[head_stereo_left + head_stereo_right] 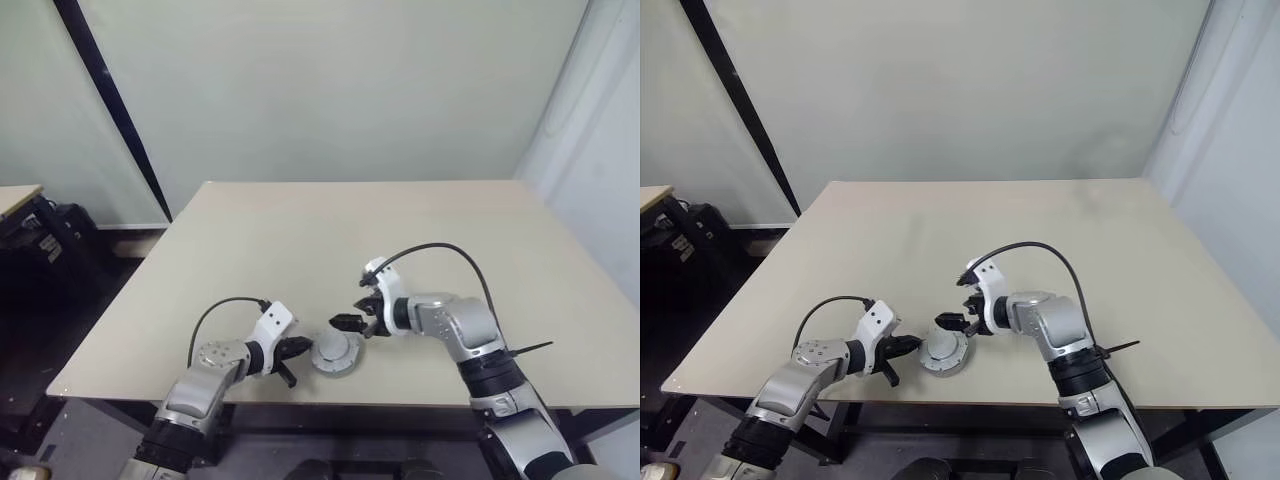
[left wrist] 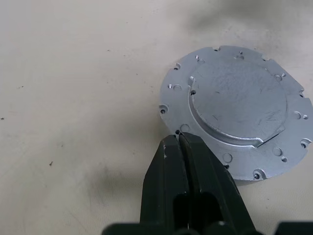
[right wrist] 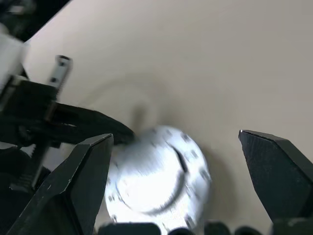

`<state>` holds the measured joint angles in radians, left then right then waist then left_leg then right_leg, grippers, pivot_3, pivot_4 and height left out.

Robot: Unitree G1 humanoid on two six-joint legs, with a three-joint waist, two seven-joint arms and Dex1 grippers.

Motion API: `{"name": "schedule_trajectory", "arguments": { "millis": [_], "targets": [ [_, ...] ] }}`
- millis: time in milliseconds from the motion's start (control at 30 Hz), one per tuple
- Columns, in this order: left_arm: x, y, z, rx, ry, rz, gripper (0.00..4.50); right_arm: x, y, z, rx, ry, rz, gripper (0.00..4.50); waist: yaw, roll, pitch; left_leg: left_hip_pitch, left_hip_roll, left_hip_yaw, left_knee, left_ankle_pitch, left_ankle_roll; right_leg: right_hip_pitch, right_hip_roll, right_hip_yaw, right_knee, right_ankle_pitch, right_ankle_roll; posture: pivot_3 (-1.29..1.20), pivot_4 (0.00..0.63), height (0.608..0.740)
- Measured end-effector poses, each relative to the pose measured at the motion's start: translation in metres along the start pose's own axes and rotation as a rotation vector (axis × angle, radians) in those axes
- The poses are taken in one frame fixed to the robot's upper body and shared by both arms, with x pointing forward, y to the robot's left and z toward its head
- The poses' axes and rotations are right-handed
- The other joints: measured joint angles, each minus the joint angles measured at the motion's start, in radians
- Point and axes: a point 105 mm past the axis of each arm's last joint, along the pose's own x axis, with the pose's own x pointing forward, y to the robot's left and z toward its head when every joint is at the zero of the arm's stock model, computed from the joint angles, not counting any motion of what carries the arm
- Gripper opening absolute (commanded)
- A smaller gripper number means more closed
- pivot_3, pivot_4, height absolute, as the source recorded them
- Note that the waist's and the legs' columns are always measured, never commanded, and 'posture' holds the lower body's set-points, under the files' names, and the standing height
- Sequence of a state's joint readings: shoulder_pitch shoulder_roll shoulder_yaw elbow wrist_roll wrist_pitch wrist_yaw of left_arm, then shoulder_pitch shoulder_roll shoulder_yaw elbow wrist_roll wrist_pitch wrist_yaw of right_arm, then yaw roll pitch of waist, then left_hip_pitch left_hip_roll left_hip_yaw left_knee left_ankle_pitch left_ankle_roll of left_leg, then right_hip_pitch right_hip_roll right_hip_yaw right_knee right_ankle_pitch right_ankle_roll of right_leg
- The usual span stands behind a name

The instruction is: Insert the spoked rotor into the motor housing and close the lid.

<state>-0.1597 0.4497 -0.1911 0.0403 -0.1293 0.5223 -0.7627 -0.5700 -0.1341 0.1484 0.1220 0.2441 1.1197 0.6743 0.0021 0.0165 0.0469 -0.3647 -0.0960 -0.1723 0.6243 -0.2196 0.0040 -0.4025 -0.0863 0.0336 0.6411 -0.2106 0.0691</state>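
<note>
Lid (image 2: 238, 110), plain light-grey face up, lies flat near the table's (image 1: 300, 230) front edge, apparently capping the part beneath it, though that part is hidden. Left hand (image 2: 178, 142), fingers clenched together and empty, touches the lid's rim. Right hand (image 3: 176, 147) hovers just above, fingers spread wide, grasping nothing.

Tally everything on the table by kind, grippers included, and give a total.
Round light-grey metal lid, plain face up, on the beige table: 1
Black two-fingered grippers: 2 (left gripper with jaws shut at the lid's rim, right gripper with jaws open above it)
Total: 3
</note>
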Motion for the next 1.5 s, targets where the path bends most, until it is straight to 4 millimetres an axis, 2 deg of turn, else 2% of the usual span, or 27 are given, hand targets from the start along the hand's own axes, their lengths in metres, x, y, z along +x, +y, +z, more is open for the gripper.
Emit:
{"name": "schedule_trajectory", "arguments": {
  "millis": [133,300,467,667,1000,1100,1233,1367,1400,1500],
  "targets": [
    [0.000,0.000,0.000,0.000,0.000,0.000,0.00,-0.004,-0.012,-0.015,0.225,0.029,0.003,4.49,0.001,0.001,0.000,0.000,0.000,0.000,0.000,0.000,0.000,0.000,0.000,0.000,0.000,0.000,0.000,0.00,0.000,0.740],
    [0.001,0.000,0.000,-0.001,-0.001,-0.003,0.00,-0.001,-0.014,-0.038,0.511,0.076,0.074,4.49,0.001,0.001,-0.001,0.000,0.000,0.001,0.000,0.000,0.000,0.000,0.000,0.001,0.000,0.000,0.000,0.00,0.000,0.740],
    [0.001,0.000,0.000,-0.001,0.000,-0.003,0.00,0.000,-0.019,-0.050,0.685,0.068,0.105,4.49,0.001,0.002,-0.001,0.000,0.000,0.001,0.000,0.000,0.000,0.000,0.000,0.001,0.000,0.000,0.000,0.00,0.000,0.740],
    [0.000,0.000,0.000,-0.001,0.001,-0.003,0.00,0.006,-0.017,-0.056,0.797,0.050,0.153,4.49,-0.001,0.003,-0.001,0.000,0.000,0.001,0.000,0.000,0.000,0.000,0.000,0.001,0.000,0.000,0.000,0.00,0.000,0.740],
    [-0.001,0.001,-0.002,0.002,0.008,0.001,0.00,0.014,-0.007,-0.054,0.838,0.038,0.189,4.49,-0.003,0.004,-0.001,0.000,0.000,0.002,0.000,0.000,0.000,0.000,0.000,0.001,0.000,0.000,0.000,0.00,0.000,0.740],
    [-0.001,0.001,-0.002,0.002,0.010,0.002,0.00,0.016,-0.005,-0.056,0.847,0.043,0.196,3.89,-0.003,0.004,-0.001,0.000,0.000,0.002,0.000,0.000,0.000,0.000,0.000,0.001,0.000,0.000,0.000,0.00,0.000,0.740],
    [-0.001,0.001,-0.002,0.003,0.012,0.003,0.00,0.018,-0.004,-0.067,0.875,0.059,0.186,2.49,-0.004,0.004,-0.001,0.000,0.000,0.002,-0.001,0.000,0.000,-0.001,0.000,0.001,0.000,0.000,0.000,0.00,0.000,0.740],
    [-0.001,0.000,-0.005,0.004,0.023,-0.002,0.00,0.016,-0.004,-0.063,0.890,0.031,0.206,1.31,-0.012,0.006,-0.003,0.000,0.001,0.002,-0.002,0.000,0.000,-0.001,0.000,0.001,0.000,0.000,0.000,0.00,0.000,0.740],
    [-0.001,0.000,-0.005,0.005,0.024,-0.002,0.00,0.017,-0.004,-0.063,0.892,0.030,0.207,1.19,-0.013,0.007,-0.003,0.000,0.001,0.002,-0.002,0.000,0.000,-0.001,0.000,0.001,0.000,0.000,0.000,0.00,0.000,0.740],
    [-0.001,0.000,-0.005,0.006,0.025,-0.001,0.00,0.017,-0.004,-0.063,0.895,0.031,0.206,1.19,-0.016,0.007,-0.003,0.000,0.001,0.002,-0.001,0.000,0.000,-0.001,0.000,0.001,0.000,-0.001,-0.002,0.00,0.000,0.740]
  ]
}}
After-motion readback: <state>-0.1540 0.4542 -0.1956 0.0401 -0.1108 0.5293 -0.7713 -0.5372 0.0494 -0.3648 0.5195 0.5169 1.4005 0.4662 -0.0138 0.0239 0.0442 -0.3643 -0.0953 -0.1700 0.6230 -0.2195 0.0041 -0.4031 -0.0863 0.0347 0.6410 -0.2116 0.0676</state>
